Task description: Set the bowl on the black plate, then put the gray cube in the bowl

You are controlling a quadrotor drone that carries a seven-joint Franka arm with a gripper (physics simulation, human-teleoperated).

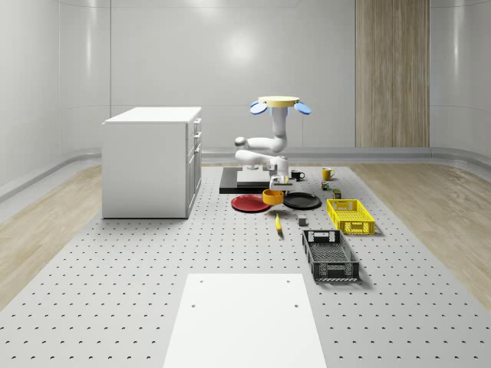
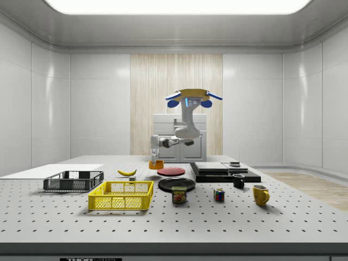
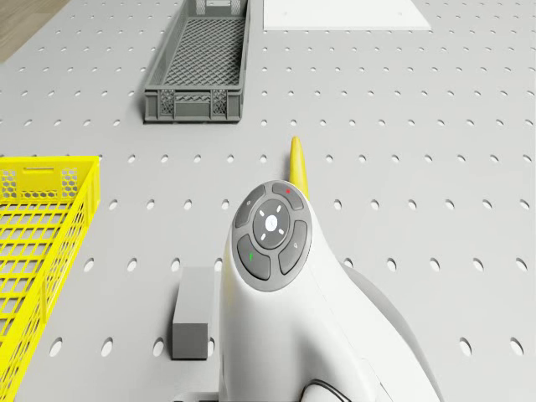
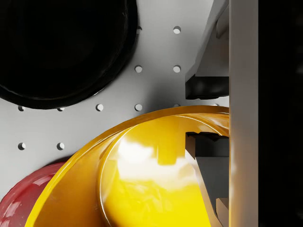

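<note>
Perforated grey tabletop was seen spread across the foreground, with a white sheet laid nearest the whole-scene camera; behind it, toward that view's right, a dark grey crate and then a yellow basket were set; a banana and the small gray cube were lying between the crates and the plates, the cube well apart from the bowl. Further back, the orange-yellow bowl was found between a red plate and the black plate, just beside both; whether it was resting on the table or lifted a little could not be told. The gripper was brought down onto the bowl; in the wrist view one of the fingers was seen inside the rim and the other outside it, so the jaws were judged nearly closed, pinching the bowl's wall. The drone was hovering over the black slab behind the plates, the arm bent down and forward from it; a white cabinet was standing beyond, on the whole-scene view's left. The first step was judged to be in hand, the bowl grasped but not yet on the black plate; a short lift and a sideways carry onto that plate were judged to be called for next.
</note>
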